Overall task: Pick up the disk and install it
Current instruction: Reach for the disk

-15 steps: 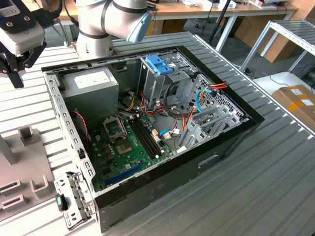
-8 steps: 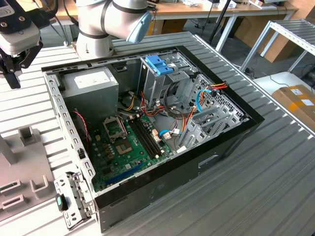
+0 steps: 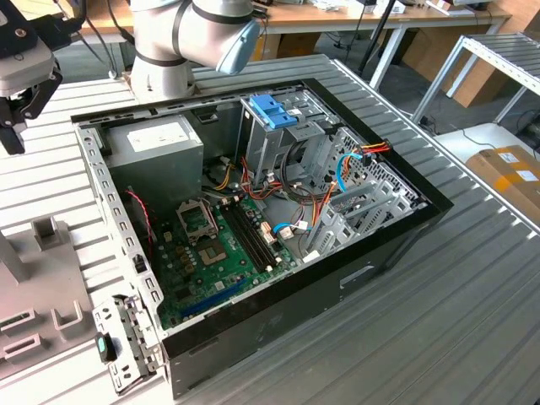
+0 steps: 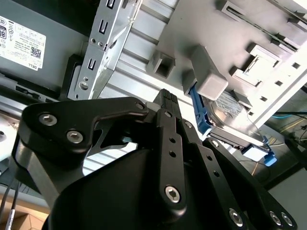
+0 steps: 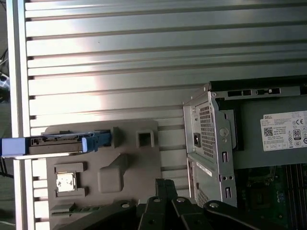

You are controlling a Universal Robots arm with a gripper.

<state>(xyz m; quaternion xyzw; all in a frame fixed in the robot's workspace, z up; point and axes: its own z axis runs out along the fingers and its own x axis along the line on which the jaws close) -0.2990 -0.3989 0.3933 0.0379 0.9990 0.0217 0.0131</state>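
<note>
Ribbed metal counter (image 5: 144, 48): we judge pick-up unstarted, the gripper (image 5: 163, 183) poised near the disk (image 5: 57, 143) in its grey holder (image 5: 139, 165), jaws closed, empty, needing to open first.

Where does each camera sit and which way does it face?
Exterior view: off the arm, above the table, looking down into the open computer case; arm and gripper show.
First wrist view: on the arm, looking straight down at the grey fixture holding the disk; gripper shows.
Second wrist view: on the arm, looking slantwise past the gripper at the disk.
Both wrist views share disk, fixture and power supply.
</note>
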